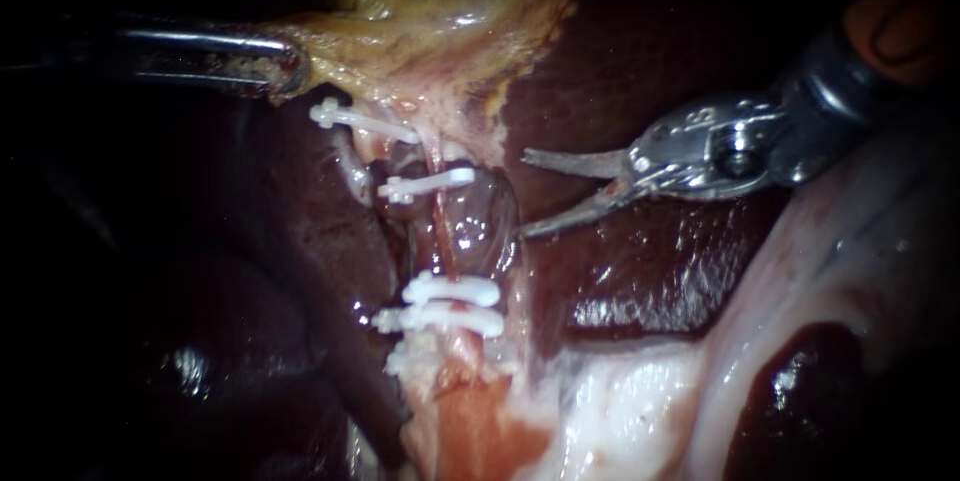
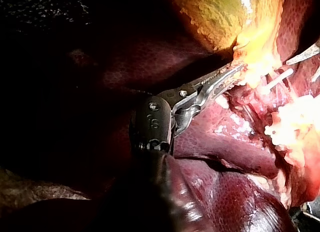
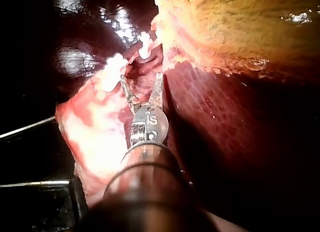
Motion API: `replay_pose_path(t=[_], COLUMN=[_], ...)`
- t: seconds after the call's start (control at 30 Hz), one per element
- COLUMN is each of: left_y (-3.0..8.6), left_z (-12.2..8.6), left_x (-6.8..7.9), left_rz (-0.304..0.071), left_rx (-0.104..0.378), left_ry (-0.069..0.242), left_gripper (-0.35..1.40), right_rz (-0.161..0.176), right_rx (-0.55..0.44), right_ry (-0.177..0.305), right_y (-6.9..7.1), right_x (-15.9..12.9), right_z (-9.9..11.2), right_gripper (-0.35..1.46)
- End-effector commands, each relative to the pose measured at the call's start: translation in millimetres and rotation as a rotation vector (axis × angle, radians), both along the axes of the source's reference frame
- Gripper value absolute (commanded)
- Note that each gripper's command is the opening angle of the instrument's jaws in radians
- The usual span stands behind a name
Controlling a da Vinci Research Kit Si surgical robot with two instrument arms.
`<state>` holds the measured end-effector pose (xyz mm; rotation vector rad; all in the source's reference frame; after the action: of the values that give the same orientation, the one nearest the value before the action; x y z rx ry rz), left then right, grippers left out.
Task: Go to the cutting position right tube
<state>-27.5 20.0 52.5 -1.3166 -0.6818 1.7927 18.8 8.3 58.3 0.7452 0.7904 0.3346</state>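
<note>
The right tube (image 1: pixel 441 236) runs down from the gallbladder (image 1: pixel 450 1), with one white clip (image 1: pixel 430 182) across its upper part and two white clips (image 1: pixel 452 290) lower down. Another clip (image 1: pixel 358 118) sits on the left tube. My right instrument (image 1: pixel 525 193) comes in from the upper right with its blades open, tips just right of the bare stretch between the clips and apart from the tube. In the right wrist view its open blades (image 3: pixel 141 82) point at the clipped tissue. My left instrument (image 1: pixel 285 69) is shut on the gallbladder's yellowish edge (image 2: pixel 250 67), holding it up and left.
Dark red liver (image 1: pixel 650 271) lies under and around the tubes. Pale fatty tissue (image 1: pixel 620 401) spreads below the lower clips and rises to the right. A glistening membrane bulge (image 1: pixel 485 221) sits between the right tube and the blade tips.
</note>
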Motion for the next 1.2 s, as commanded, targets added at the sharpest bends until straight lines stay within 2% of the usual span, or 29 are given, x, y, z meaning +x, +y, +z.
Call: replay_pose_path(t=[0.03,0.2,0.37,0.5,0.6,0.67,0.8,0.97,1.1,1.2], left_y=[0.0,0.0,0.0,0.0,0.0,0.0,0.0,0.0,0.0,0.0], left_z=[0.0,0.0,0.0,0.0,0.0,0.0,0.0,0.0,0.0,0.0], left_x=[0.0,0.0,0.0,-0.1,-0.1,-0.1,-0.2,-0.2,-0.2,-0.2], left_rz=[0.0,0.0,0.0,0.0,0.0,-0.001,-0.001,-0.001,-0.001,-0.001], left_rx=[0.0,0.0,0.0,0.0,0.0,0.0,0.0,0.0,0.0,0.0], left_ry=[0.0,0.0,0.0,0.0,0.0,0.0,0.0,0.0,0.0,0.0], left_gripper=[-0.35,-0.35,-0.35,-0.35,-0.35,-0.35,-0.35,-0.35,-0.35,-0.35], right_rz=[0.001,0.013,0.0,-0.007,0.005,0.025,0.043,0.047,0.047,0.04], right_rx=[0.008,0.058,0.077,0.08,0.084,0.094,0.11,0.13,0.177,0.194], right_ry=[0.0,0.019,0.024,0.022,0.041,0.079,0.112,0.12,0.143,0.181], right_y=[-0.2,-1.5,-2.5,-2.8,-2.9,-2.8,-2.7,-2.6,-2.6,-2.9], right_x=[0.4,3.0,5.3,7.2,8.8,9.6,10.3,10.4,10.4,10.7], right_z=[0.2,1.3,2.7,3.7,4.2,4.3,4.3,4.2,3.2,1.9], right_gripper=[1.36,1.38,1.38,1.4,1.41,1.43,1.43,1.43,1.43,1.43])
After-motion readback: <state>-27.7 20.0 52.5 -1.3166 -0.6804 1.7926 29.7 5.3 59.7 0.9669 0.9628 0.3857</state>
